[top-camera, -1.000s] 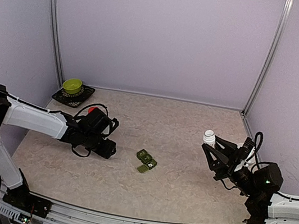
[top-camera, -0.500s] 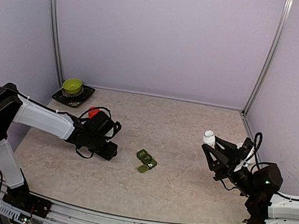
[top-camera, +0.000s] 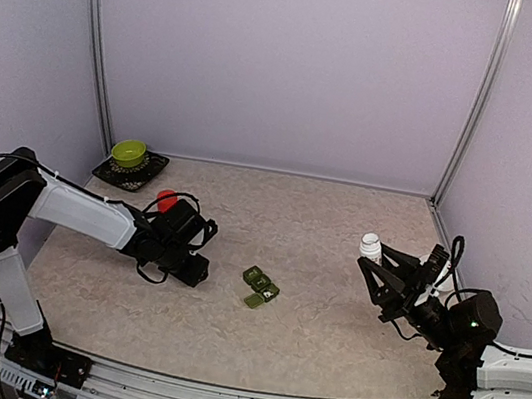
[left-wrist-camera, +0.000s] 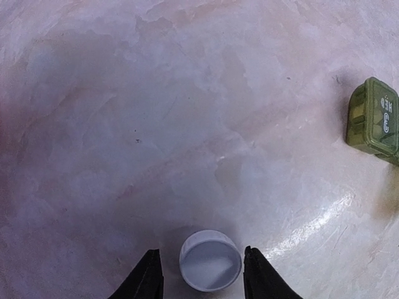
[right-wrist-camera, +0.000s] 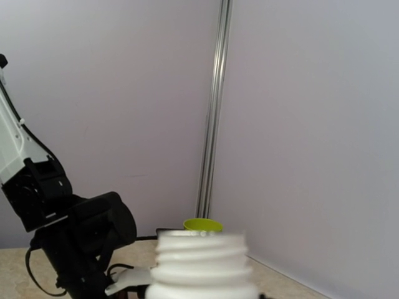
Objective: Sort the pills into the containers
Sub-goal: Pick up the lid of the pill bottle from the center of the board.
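The containers (top-camera: 260, 287), a short dark green strip with pale marks on the lids, lie mid-table and show at the right edge of the left wrist view (left-wrist-camera: 374, 116). My left gripper (top-camera: 194, 271) hangs low just left of them, open. A small white cap (left-wrist-camera: 210, 269) sits top side up on the table between its fingertips (left-wrist-camera: 151, 274), with a gap on each side. My right gripper (top-camera: 378, 270) is raised at the right, shut on an uncapped white bottle (top-camera: 371, 245) with a threaded neck (right-wrist-camera: 201, 265). White pills show in the open compartment of the green strip.
A red bottle (top-camera: 167, 200) stands just behind the left arm. A lime green bowl (top-camera: 129, 152) rests on a black mat (top-camera: 155, 164) in the far left corner. Purple walls with metal posts close in the marbled table (top-camera: 322, 229).
My left arm has shifted slightly toward the containers, uncovering the red bottle behind it. Its jaws have narrowed around the cap. The right arm has barely moved.
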Tool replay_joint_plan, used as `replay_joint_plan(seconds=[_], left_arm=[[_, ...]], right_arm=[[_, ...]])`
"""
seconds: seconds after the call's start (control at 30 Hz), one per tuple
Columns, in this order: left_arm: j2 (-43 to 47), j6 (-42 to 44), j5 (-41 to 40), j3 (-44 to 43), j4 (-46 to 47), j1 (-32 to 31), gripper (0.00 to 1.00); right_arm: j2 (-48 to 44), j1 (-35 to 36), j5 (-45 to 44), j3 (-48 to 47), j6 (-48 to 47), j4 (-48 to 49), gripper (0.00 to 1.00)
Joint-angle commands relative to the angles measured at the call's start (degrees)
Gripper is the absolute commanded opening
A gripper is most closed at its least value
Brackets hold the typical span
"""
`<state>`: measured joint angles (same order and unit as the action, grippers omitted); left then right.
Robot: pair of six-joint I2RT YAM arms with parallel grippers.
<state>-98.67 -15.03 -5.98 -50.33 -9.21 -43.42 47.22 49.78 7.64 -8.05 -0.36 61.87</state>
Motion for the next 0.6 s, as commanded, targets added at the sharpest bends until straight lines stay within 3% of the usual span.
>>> replay_joint_plan(seconds=[0.0,0.2,0.57], left_arm=[[-0.89,0.66,0.9,-2.23,0.86,0.35,0.43],[-1.26,0.7,1.19,-2.57,0.82,0.4,0.38],[-1.68,0.61,1.1,-3.18,-0.22,0.43,0.38]], right_arm=[[-0.57,0.46,-0.69,0.39,0.18,-0.23,0.0],[-0.79,0.44,-0.69,0.27,0.1,-0.58,0.0],[-0.7,0.43,-0.55,0.31,0.16,-0.68,0.0]])
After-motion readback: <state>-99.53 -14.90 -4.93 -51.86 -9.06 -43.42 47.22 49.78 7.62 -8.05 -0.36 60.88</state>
